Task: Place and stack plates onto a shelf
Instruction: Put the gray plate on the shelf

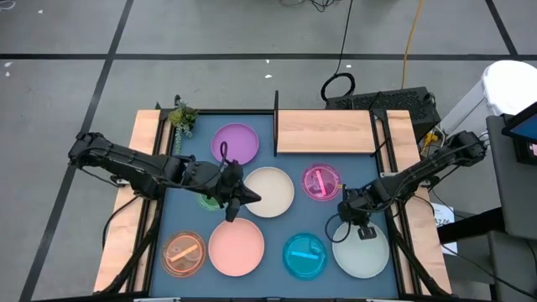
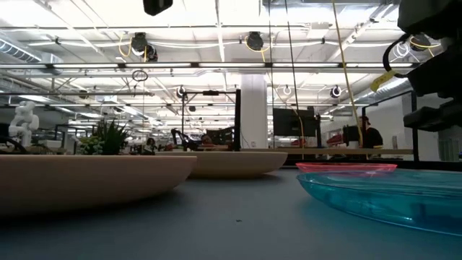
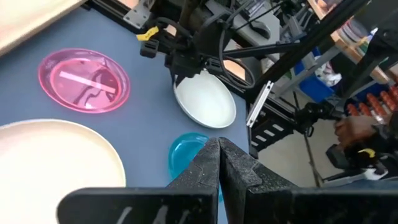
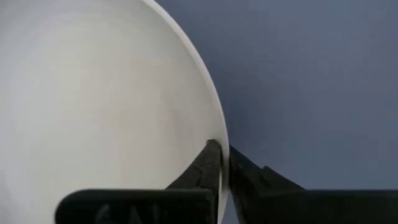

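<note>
While the pale mint plate (image 1: 362,250) lies on the dark blue mat (image 1: 277,226) at its front right corner, its rim is pinched between the closed fingers of the right gripper (image 4: 222,163). The left gripper (image 3: 219,155) is held shut and empty above the mat's middle, beside the cream plate (image 1: 270,191).

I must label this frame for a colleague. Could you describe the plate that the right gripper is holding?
On the dark blue mat, look at the corner nearest the right arm. The pale mint plate lies there, its rim pinched by the right gripper. Its neighbour, the cyan dish, is smaller and translucent.
</note>
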`<action>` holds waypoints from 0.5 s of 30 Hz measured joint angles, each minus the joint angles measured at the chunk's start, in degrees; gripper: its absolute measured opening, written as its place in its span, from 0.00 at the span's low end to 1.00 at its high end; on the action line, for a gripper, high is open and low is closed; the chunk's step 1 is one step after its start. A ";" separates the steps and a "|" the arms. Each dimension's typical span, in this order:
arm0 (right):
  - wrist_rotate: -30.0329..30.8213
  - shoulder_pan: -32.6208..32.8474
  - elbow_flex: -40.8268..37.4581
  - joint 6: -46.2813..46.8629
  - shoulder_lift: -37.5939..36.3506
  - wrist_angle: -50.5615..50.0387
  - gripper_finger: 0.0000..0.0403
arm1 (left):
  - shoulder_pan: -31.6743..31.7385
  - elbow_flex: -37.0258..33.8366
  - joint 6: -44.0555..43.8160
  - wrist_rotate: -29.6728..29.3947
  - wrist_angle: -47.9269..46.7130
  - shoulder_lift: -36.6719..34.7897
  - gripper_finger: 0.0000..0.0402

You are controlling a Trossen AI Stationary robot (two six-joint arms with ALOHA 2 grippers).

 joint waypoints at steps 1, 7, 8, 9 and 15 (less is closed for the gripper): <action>-0.21 0.00 0.51 0.23 0.00 -0.38 0.01 | -0.02 0.00 0.63 0.00 0.00 0.00 0.01; -0.17 0.02 4.53 1.78 0.04 -2.70 0.00 | -0.04 0.00 0.53 -3.15 -0.04 0.00 0.01; 0.05 0.00 5.23 1.80 0.04 -3.52 0.00 | -0.02 0.00 0.63 -3.78 -0.05 0.00 0.01; -0.11 0.00 5.89 1.81 0.05 -4.41 0.00 | -0.02 0.00 0.79 -4.30 -0.06 0.00 0.01; -1.06 0.00 10.64 2.84 -0.23 -11.06 0.00 | -0.04 0.00 1.10 -5.85 -0.18 0.00 0.01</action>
